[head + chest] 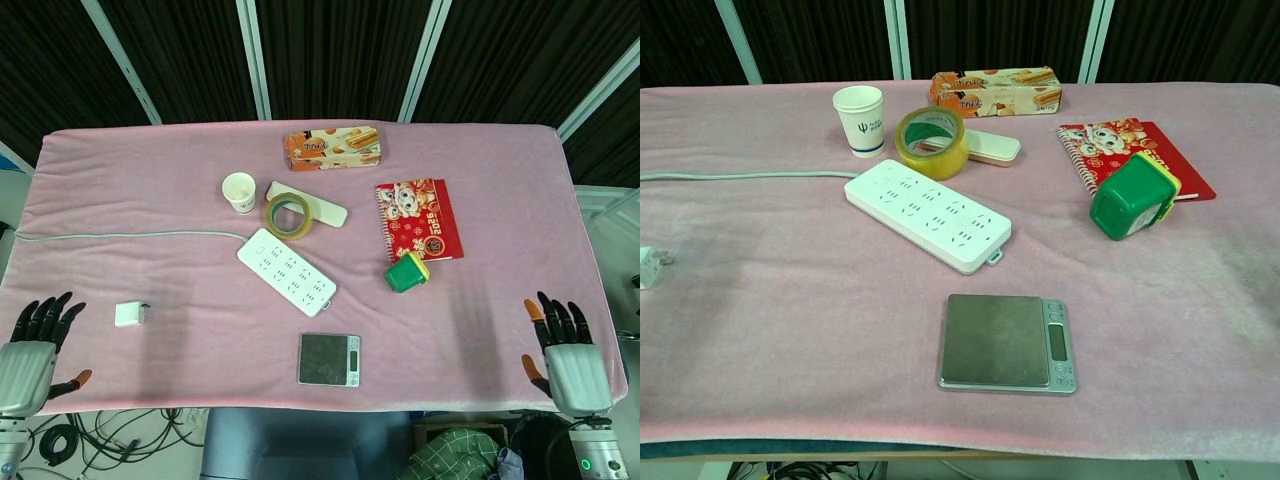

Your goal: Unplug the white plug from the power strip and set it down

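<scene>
The white plug (pixel 130 314) lies on the pink cloth at the left, apart from the power strip; the chest view shows the plug (pixel 649 266) at its left edge. The white power strip (pixel 286 271) sits mid-table with its grey cord (pixel 120 235) running off to the left, and nothing is plugged into the power strip (pixel 928 213). My left hand (pixel 30 345) hovers at the table's front left corner, fingers spread, holding nothing. My right hand (pixel 566 350) is at the front right corner, fingers apart and empty. Neither hand shows in the chest view.
A small digital scale (pixel 328 359) lies near the front edge. A green container (pixel 406 272), red notebook (pixel 418 218), yellow tape roll (pixel 288 216), paper cup (pixel 239 192), white flat case (pixel 324 207) and biscuit box (pixel 332 147) sit toward the back.
</scene>
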`<state>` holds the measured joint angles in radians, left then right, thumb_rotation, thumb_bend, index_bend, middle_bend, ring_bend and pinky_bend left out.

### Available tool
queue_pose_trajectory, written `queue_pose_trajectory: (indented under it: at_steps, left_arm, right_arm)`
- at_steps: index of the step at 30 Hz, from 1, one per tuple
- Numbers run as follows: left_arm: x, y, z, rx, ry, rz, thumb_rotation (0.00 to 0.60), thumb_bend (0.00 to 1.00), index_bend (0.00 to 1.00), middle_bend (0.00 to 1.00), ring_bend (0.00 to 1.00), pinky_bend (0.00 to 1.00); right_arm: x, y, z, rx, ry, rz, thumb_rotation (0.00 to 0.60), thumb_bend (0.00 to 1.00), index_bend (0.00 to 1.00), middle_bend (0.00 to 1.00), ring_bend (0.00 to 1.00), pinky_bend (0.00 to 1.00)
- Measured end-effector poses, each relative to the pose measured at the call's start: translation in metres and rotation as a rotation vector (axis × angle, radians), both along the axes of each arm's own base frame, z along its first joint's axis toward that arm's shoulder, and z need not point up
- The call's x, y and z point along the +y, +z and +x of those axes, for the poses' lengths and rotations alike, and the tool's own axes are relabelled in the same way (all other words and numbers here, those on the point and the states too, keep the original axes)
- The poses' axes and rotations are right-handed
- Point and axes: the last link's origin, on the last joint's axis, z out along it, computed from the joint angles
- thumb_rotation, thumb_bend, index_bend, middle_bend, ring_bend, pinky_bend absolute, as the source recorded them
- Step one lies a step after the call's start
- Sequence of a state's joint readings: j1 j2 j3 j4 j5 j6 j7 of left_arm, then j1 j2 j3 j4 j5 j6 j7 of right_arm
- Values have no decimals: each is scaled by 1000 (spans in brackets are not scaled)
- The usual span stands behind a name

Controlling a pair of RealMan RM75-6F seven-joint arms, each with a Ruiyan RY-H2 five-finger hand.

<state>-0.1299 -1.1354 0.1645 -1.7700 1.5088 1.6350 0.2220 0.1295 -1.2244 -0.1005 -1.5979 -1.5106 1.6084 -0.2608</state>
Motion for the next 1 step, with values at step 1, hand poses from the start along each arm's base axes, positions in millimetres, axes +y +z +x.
queue_pose_trajectory:
  at_steps: [1]
  left_arm:
    - [-2,2,1,-2,-6,5,600,0,133,31,0,0]
  right_arm:
    - [2,-2,2,1,4,6,600,256,0,0,67,58]
